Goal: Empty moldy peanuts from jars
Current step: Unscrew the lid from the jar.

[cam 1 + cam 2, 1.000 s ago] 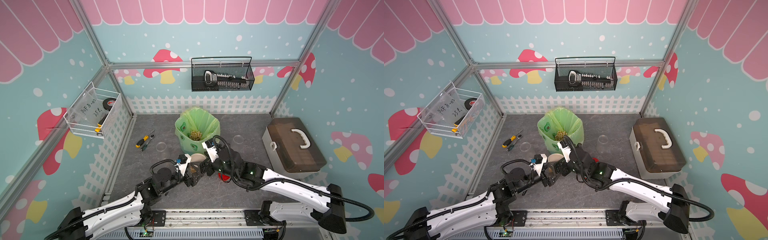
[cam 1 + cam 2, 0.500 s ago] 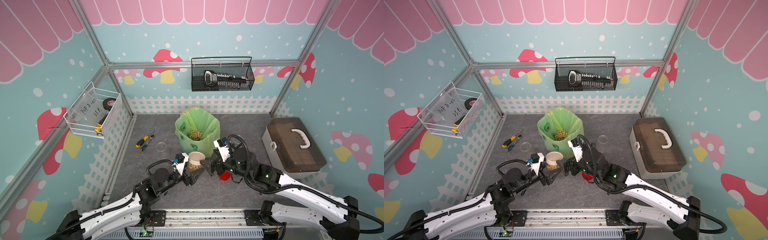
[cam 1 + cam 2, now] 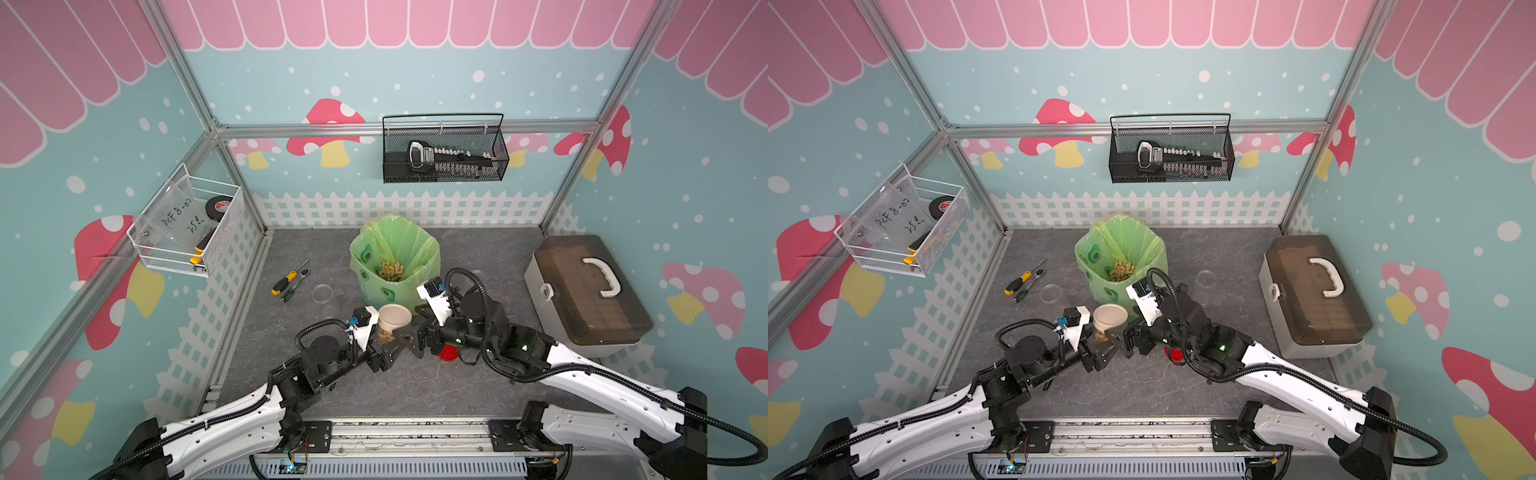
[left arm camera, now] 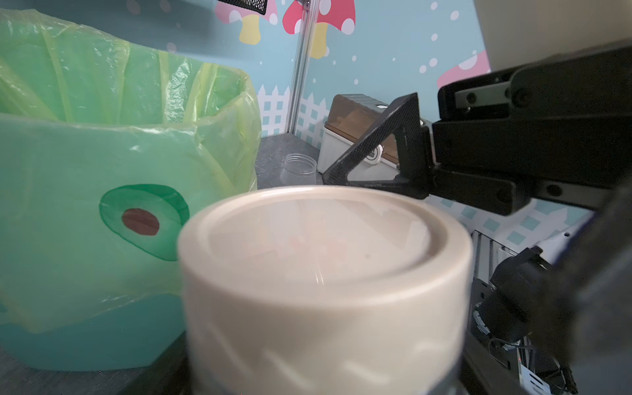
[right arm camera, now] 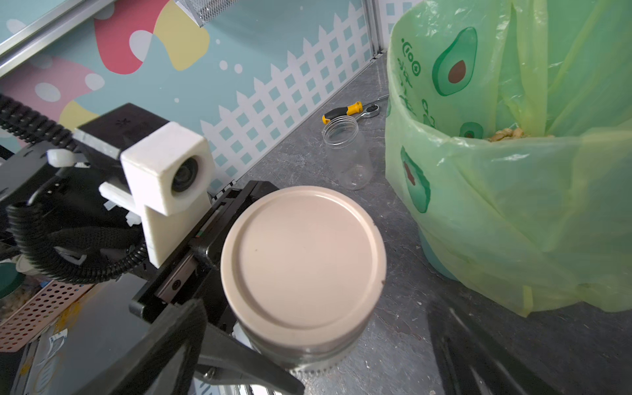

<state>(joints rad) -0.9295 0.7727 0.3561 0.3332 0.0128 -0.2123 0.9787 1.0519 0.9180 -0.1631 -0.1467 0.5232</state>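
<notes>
A squat clear jar with a flat beige lid (image 3: 395, 319) (image 5: 302, 260) stands upright in front of the green-lined bin (image 3: 395, 253). Moldy peanuts (image 3: 384, 335) show through its wall under the lid. My left gripper (image 3: 384, 340) is shut on the jar's body from the left; in the left wrist view the lid (image 4: 325, 256) hides its fingers. My right gripper (image 3: 409, 332) (image 5: 318, 342) is open, its jaws spread wide either side of the lid without touching it. One of its fingers (image 4: 383, 147) shows behind the lid. More peanuts (image 3: 390, 270) lie in the bin.
An open empty jar (image 3: 323, 293) stands left of the bin, another (image 3: 1205, 279) to its right. A red lid (image 3: 449, 353) lies under my right arm. A yellow-handled screwdriver (image 3: 286, 280) lies at the left. A brown-lidded toolbox (image 3: 582, 291) sits at the right wall.
A second ago my right gripper covered the jar's lid. It drew back to the right, then came partway back toward the lid. My left gripper and the jar stayed put.
</notes>
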